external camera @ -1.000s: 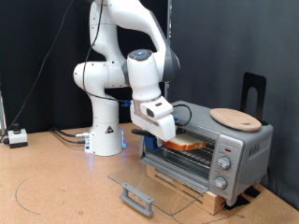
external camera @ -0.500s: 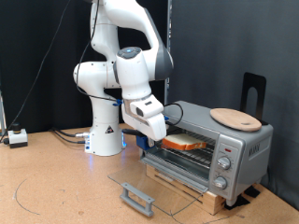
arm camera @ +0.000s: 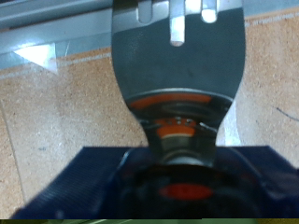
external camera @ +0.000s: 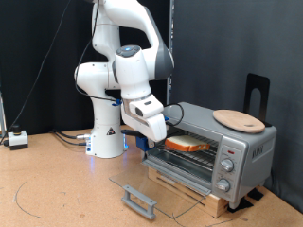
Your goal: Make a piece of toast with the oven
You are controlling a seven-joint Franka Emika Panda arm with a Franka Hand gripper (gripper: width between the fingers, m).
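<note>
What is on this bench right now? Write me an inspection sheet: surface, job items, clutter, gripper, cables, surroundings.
Surface: brown table, dark arc line marked on it at the exterior view's left.
Job items: oven with its glass door folded down flat; piece of toast lying on the rack inside.
Clutter: round wooden board on the oven's top; small white box at the exterior view's left edge.
Gripper: gripper just outside the oven mouth, beside the toast; a spatula between its fingers.
Cables: bundle at the robot base.
Surroundings: dark curtain behind; black stand behind the oven.
</note>
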